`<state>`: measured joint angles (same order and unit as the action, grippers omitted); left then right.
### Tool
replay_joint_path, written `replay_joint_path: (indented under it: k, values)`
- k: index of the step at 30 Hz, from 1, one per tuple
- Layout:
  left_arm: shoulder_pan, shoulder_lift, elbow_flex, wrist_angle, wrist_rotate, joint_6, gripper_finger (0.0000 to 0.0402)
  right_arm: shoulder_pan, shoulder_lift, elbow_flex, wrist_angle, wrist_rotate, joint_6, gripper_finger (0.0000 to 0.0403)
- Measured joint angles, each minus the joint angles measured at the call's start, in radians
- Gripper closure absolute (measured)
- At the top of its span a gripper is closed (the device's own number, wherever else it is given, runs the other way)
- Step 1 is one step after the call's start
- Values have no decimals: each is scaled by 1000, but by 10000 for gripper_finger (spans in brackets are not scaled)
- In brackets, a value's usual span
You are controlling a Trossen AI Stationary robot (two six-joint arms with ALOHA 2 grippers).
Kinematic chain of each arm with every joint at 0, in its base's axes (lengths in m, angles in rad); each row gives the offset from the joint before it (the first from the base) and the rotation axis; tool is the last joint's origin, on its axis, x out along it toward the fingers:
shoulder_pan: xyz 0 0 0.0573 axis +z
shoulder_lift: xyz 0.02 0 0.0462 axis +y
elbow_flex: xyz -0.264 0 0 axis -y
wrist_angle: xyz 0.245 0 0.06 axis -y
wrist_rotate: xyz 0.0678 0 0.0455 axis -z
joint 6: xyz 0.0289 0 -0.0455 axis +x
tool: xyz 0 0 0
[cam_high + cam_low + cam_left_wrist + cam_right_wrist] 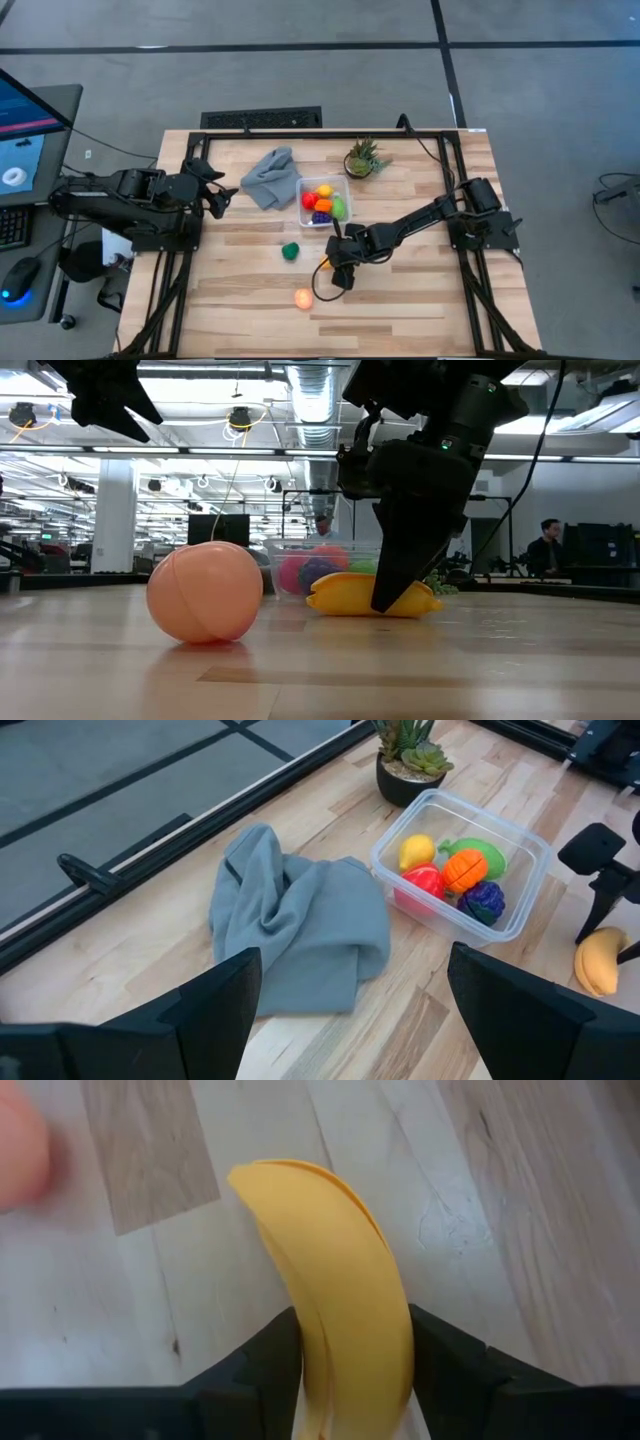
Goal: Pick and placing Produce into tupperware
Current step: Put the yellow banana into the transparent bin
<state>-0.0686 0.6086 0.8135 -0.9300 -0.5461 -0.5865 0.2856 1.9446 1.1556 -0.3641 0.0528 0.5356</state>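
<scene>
Table (420,300): wooden, both arms over it. Tupperware (303,186): mid-table, far of the right gripper, holding red, yellow, orange, purple and green produce. Right gripper (352,1365): lowered near of the tupperware, fingers closed against both sides of the banana (335,1290), which lies on the table. Left gripper (222,195): waiting at left, fingers apart. Peach fruit (303,297): near of the banana. Dark green piece (290,251): left of it.

Overhead camera looks straight down; table-level camera faces the room; both wrist cameras share the banana (335,1290).
</scene>
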Motion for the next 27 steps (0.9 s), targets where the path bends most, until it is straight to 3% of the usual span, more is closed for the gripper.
replay_joint_path:
  k: [27]
  values:
    - [0,0,0,0,1,1,93,1,-90,2,-73,3,15,212]
